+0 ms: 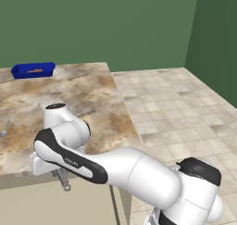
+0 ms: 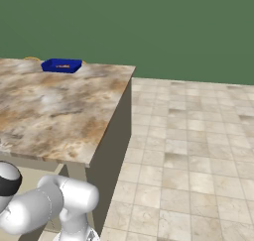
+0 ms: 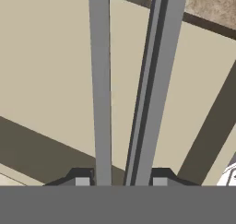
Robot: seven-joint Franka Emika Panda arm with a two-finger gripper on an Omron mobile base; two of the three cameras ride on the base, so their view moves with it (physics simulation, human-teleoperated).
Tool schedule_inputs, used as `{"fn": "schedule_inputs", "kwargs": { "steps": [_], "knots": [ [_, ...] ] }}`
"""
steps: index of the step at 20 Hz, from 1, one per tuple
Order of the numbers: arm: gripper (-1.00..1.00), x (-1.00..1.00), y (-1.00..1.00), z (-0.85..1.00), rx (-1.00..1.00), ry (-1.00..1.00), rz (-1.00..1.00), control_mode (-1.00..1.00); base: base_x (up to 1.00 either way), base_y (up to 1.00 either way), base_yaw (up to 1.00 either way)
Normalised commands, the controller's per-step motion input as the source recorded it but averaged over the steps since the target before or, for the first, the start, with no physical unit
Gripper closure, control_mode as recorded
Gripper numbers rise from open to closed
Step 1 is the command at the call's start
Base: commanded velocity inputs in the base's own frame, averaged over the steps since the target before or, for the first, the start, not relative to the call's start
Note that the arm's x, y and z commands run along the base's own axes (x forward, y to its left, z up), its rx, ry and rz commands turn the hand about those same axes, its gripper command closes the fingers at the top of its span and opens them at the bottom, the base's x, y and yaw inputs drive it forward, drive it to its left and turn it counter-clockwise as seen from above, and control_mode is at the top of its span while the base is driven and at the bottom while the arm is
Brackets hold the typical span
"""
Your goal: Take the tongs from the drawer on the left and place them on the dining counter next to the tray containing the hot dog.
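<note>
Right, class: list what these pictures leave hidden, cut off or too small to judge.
- hot dog: too small inside the tray, both base views.
- tongs: both ends cut off by the hand view's edges.
- grey item on the dining counter: cut off by the left base view's edge.

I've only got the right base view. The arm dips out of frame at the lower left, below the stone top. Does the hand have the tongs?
Observer: Yes. In the hand view the two long grey arms of the tongs run up from between the fingertips of the gripper.
Operator: Where is the hand, relative to the counter?
Observer: In the left base view it shows right at the near edge of the dining counter, against the stone top, with a grey tip poking out below it.
</note>
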Motion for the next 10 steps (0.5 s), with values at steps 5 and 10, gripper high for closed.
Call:
{"fn": "schedule_inputs", "kwargs": {
  "steps": [5,10],
  "knots": [
    [1.00,0.15,-0.16,0.48,0.00,-0.03,0.00,-1.00,0.00,0.00,0.00],
    [1.00,0.28,-0.13,0.30,0.00,-0.01,0.02,-1.00,0.00,0.00,0.00]
  ]
}}
